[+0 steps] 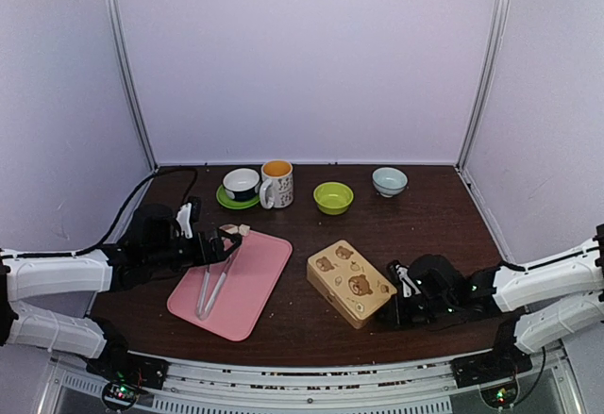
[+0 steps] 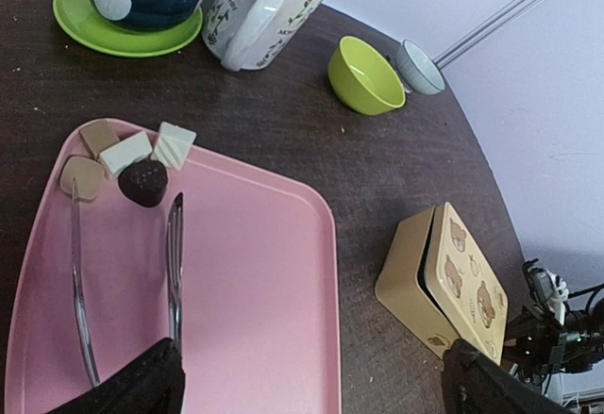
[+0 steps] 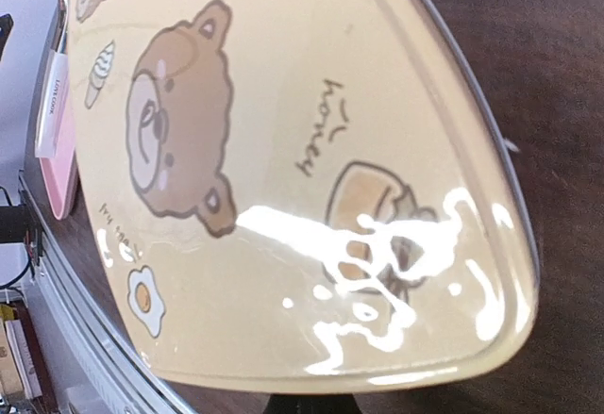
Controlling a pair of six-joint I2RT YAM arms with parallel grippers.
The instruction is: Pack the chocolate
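Note:
Several chocolates (image 2: 143, 181), whitish, tan and dark, lie bunched at the far left corner of the pink tray (image 2: 264, 273); they also show in the top view (image 1: 234, 231). Metal tongs (image 2: 175, 263) lie on the tray beside them. My left gripper (image 2: 311, 390) hovers over the tray's far end, jaws wide open and empty. The bear-printed tin (image 1: 349, 282) stands right of the tray, its lid (image 3: 283, 169) slightly ajar. My right gripper (image 1: 394, 308) is at the tin's near right corner, apparently holding the lid's edge; its fingers are mostly hidden.
At the back stand a dark bowl on a green saucer (image 1: 241, 188), a floral mug (image 1: 276, 184), a lime bowl (image 1: 333, 197) and a pale blue bowl (image 1: 389, 181). The table's front edge and rail run just in front of both arms.

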